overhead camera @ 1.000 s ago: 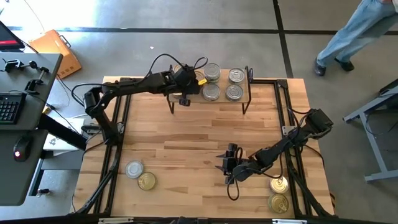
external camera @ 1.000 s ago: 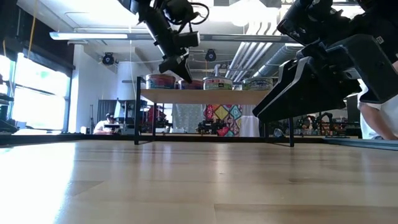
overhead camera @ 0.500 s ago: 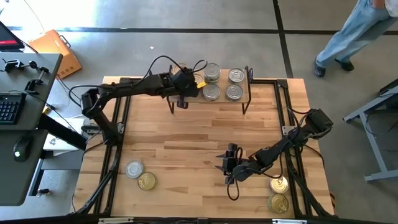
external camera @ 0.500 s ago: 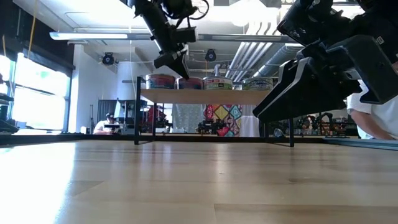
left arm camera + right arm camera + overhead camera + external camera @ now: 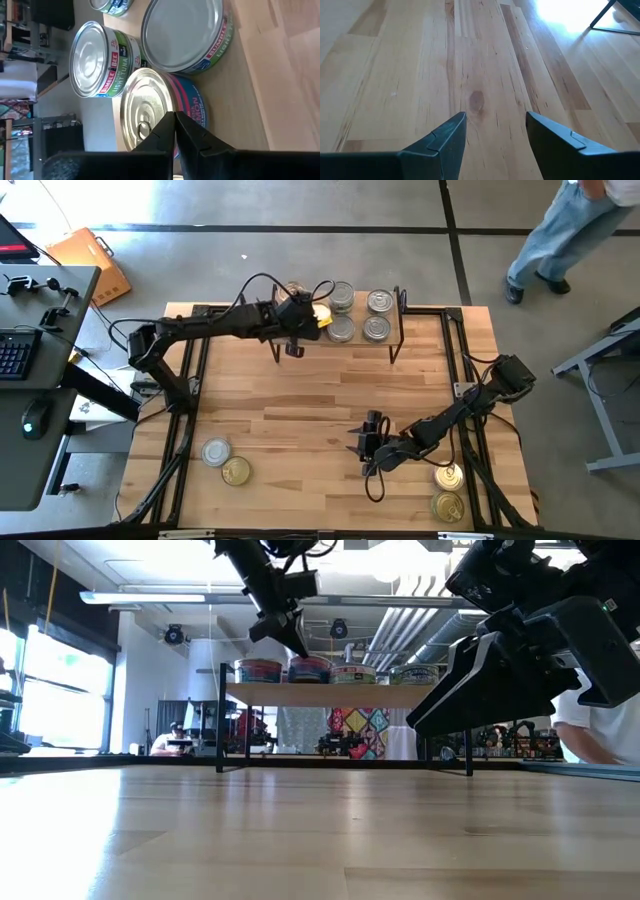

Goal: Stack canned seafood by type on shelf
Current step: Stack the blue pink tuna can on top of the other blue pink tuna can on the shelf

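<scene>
Several tins of canned seafood stand on the shelf [image 5: 340,695] at the table's far edge. Nearest my left gripper is a gold-lidded one with a pink and blue label [image 5: 150,107] [image 5: 308,668]; silver-lidded ones [image 5: 92,60] [image 5: 341,328] stand around it. My left gripper [image 5: 300,646] [image 5: 175,120] is shut and hovers just above that gold-lidded tin. My right gripper [image 5: 495,125] [image 5: 366,438] stands open low over bare wood at the table's near middle, with nothing between its fingers.
Loose tins lie on the table: a silver-lidded one [image 5: 215,451] and a gold-lidded one [image 5: 237,471] near left, two gold-lidded ones [image 5: 448,477] [image 5: 447,506] near right. A desk with a keyboard [image 5: 15,352] stands left of the table. A person [image 5: 570,230] walks beyond the far right corner.
My left gripper, staying shut, has risen from the level of the tins on the shelf to just above them and drifted slightly toward the table's near edge. The gold-lidded tin it stood in front of now shows in full in the low view.
</scene>
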Robot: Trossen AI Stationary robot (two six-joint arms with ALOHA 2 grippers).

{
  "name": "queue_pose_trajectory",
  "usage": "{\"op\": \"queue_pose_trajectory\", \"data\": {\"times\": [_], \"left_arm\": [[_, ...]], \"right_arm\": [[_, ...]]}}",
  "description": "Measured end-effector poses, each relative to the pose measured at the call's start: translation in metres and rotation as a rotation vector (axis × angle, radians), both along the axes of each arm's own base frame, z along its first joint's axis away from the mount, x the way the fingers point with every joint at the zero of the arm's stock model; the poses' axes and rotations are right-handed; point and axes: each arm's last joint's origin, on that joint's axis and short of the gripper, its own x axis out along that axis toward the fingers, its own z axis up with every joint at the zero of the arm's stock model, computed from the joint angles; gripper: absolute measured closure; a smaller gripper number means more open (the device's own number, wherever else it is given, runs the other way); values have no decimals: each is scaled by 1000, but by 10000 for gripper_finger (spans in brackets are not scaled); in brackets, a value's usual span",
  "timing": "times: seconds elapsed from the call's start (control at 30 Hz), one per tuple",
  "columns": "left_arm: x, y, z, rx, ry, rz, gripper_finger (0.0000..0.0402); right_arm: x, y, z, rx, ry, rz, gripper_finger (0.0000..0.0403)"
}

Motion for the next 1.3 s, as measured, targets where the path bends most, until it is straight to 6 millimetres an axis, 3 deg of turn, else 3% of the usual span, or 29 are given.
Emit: {"op": "queue_pose_trajectory", "data": {"times": [0.87, 1.17, 1.3], "left_arm": [[5, -46, -5, -26, 72, -54, 401], [2, -48, -7, -54, 85, -24, 401], [2, -48, -7, -55, 87, -22, 401]], "right_arm": [[0, -1, 0, 1, -7, -17, 204], [25, -38, 10, -101, -67, -96, 204], [46, -52, 28, -307, -60, 19, 204]]}}
